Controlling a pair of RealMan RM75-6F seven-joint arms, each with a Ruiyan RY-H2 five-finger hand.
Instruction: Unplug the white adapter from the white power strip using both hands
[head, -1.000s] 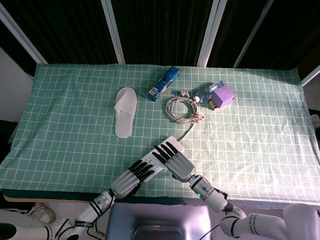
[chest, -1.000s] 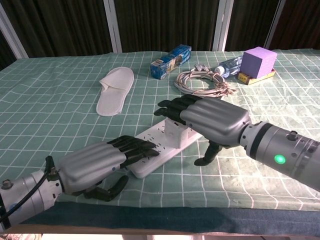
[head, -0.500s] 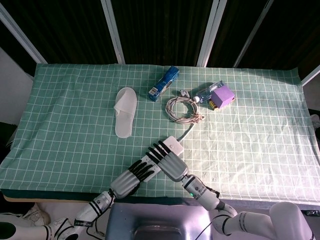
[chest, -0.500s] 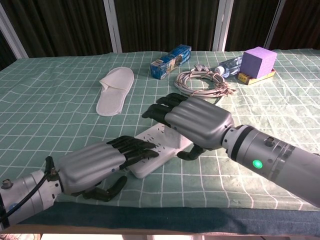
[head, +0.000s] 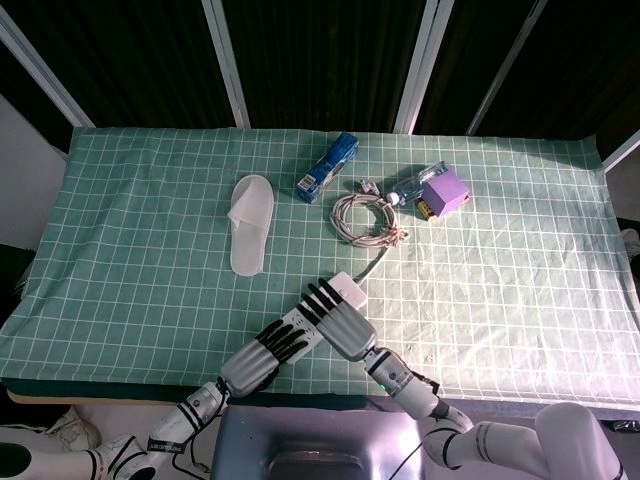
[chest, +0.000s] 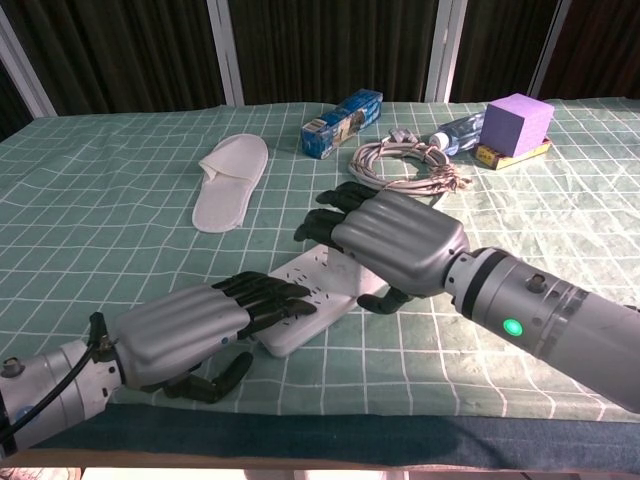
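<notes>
Strip (chest: 300, 312) — white, under both hands

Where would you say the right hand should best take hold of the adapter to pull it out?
Probably by its two side faces, coming from above. The adapter stands up as a small block from the strip, under the right hand, while the left hand presses the strip's near end down.
</notes>
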